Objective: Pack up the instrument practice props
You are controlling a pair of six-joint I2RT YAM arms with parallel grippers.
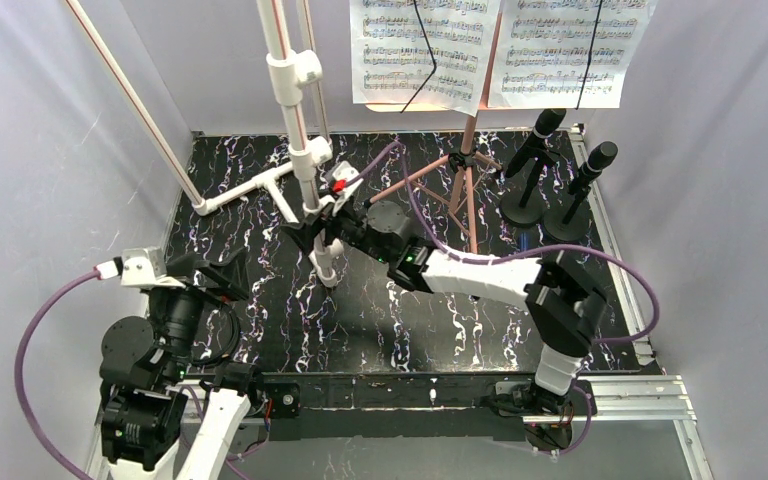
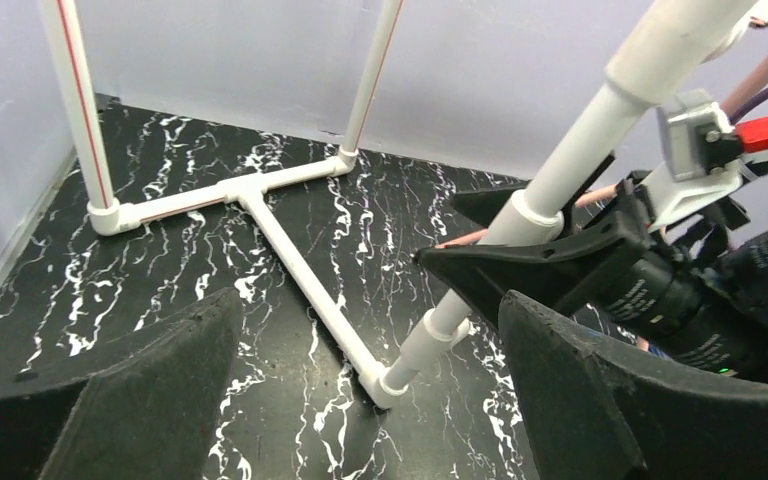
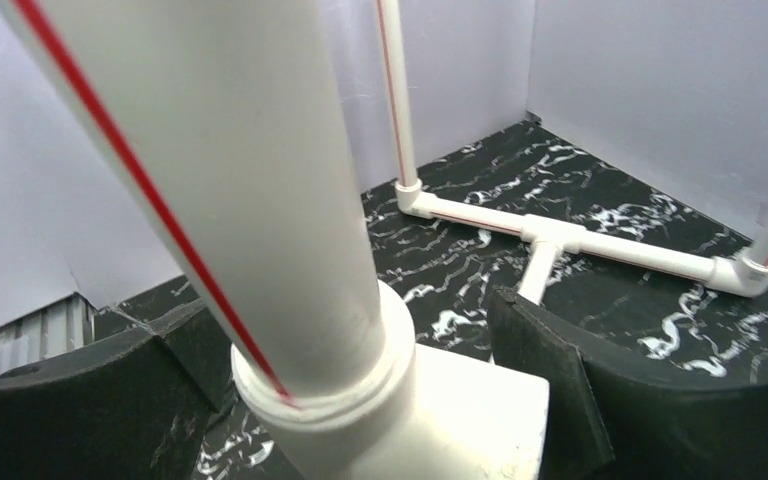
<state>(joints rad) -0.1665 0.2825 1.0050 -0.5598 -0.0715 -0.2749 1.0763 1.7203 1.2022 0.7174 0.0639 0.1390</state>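
Note:
Two white sheet-music pages (image 1: pixel 425 50) hang on the pink music stand at the back, hiding most of its desk. Its thin pink pole and tripod legs (image 1: pixel 468 185) stand below. Two black microphones (image 1: pixel 538 135) (image 1: pixel 592 165) stand on round black bases (image 1: pixel 520 210) at the back right. My right gripper (image 1: pixel 312 232) is open, its jaws straddling the upright of the white pipe frame (image 1: pixel 305 150), far left of the stand. In the right wrist view the pipe fitting (image 3: pixel 430 400) fills the gap between the fingers. My left gripper (image 1: pixel 235 275) is open and empty, near the front left.
The white pipe frame's base tee (image 2: pixel 250 190) lies on the black marbled tabletop (image 1: pixel 380 310), with slanted uprights (image 1: pixel 130 100) rising at the left. Purple cables (image 1: pixel 620 270) loop from both arms. White walls close in the left, back and right sides.

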